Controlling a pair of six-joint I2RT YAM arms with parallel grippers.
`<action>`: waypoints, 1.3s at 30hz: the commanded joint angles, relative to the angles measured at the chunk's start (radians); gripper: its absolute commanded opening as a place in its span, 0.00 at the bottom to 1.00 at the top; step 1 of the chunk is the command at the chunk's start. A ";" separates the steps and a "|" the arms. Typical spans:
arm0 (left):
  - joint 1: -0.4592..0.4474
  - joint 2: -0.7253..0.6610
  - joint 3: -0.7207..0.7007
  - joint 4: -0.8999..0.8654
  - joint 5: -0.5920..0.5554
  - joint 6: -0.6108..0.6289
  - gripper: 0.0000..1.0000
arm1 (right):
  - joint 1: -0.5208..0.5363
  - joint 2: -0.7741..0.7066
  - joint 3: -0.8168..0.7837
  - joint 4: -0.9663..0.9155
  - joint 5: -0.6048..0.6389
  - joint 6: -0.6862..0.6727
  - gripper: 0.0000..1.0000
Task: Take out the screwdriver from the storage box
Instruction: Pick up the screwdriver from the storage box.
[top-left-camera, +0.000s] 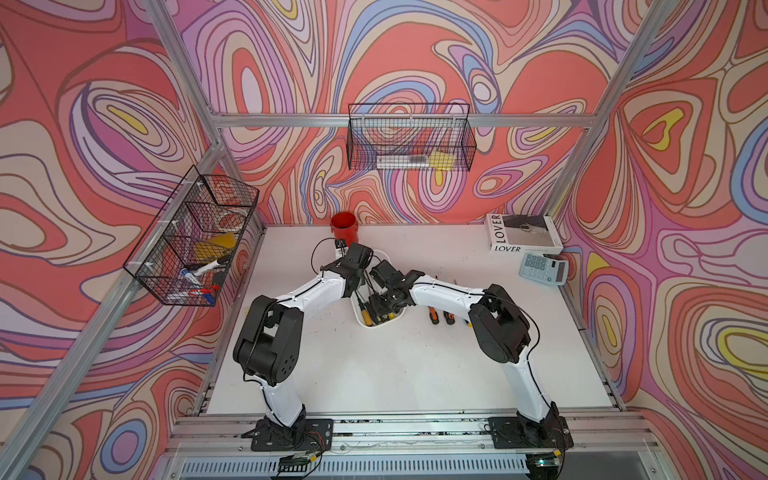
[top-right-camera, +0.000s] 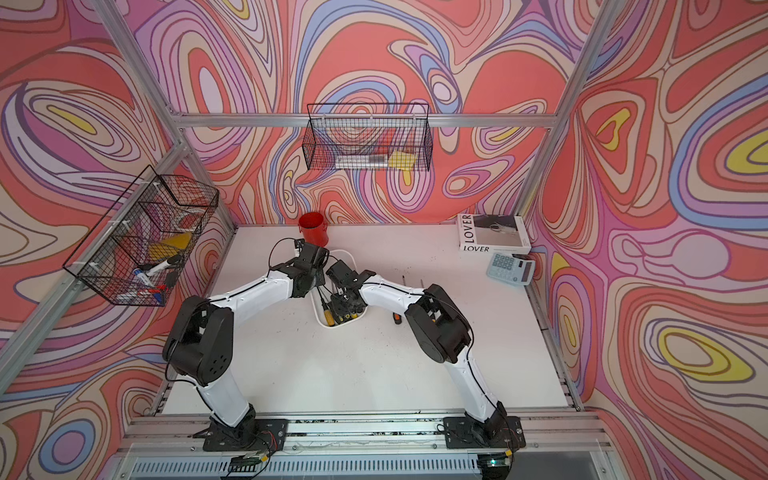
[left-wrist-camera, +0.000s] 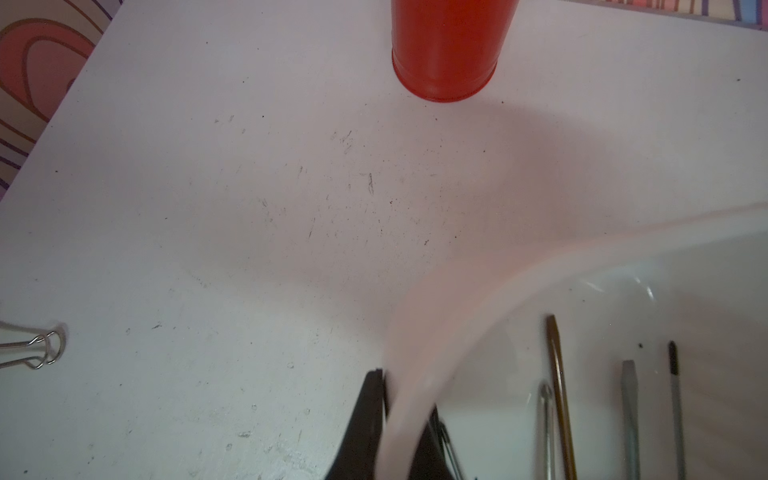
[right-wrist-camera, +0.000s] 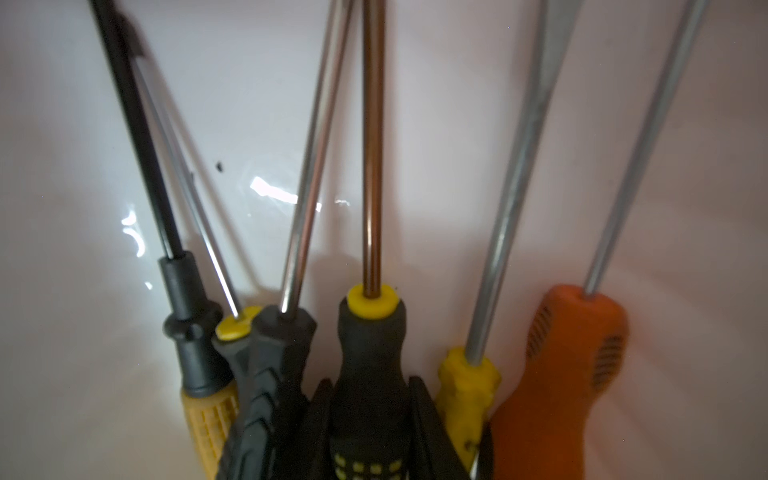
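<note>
**Both grippers at the storage box, right one on a black-handled screwdriver**

In both top views the storage box (top-left-camera: 375, 326) (top-right-camera: 336, 325) sits at the middle of the frame on the white table (top-left-camera: 374, 374), with the two wrists meeting over it; the red cup (top-left-camera: 344, 227) stands above it in the frame, near the table's far edge; a loose driver (top-left-camera: 433, 314) lies on the table just right of the box.

In the left wrist view the left gripper (left-wrist-camera: 401, 395) at the bottom centre is pinched narrow on the box's rolled rim (left-wrist-camera: 457, 299); one black finger lies outside the wall, the other inside; several shafts lie in the box at the lower right.

In the right wrist view the screwdriver (right-wrist-camera: 372, 353) lies at the bottom centre inside the box, with a black handle, yellow collar and copper-toned shaft running up the frame; the right gripper (right-wrist-camera: 370, 380) is closed narrow around that handle, one finger against each flank; an orange-handled driver (right-wrist-camera: 561, 374) and a yellow-handled driver (right-wrist-camera: 469, 390) lie to its right; further handles crowd against it on the left.
</note>
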 joint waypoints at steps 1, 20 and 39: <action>-0.005 -0.022 0.007 -0.037 -0.024 0.026 0.00 | -0.006 0.027 -0.038 -0.061 0.065 -0.006 0.05; -0.005 -0.004 0.009 -0.032 -0.020 0.024 0.00 | -0.033 -0.176 -0.051 0.008 0.048 0.011 0.00; -0.004 -0.004 0.006 -0.025 -0.018 0.029 0.00 | -0.262 -0.398 -0.146 -0.191 0.107 -0.075 0.00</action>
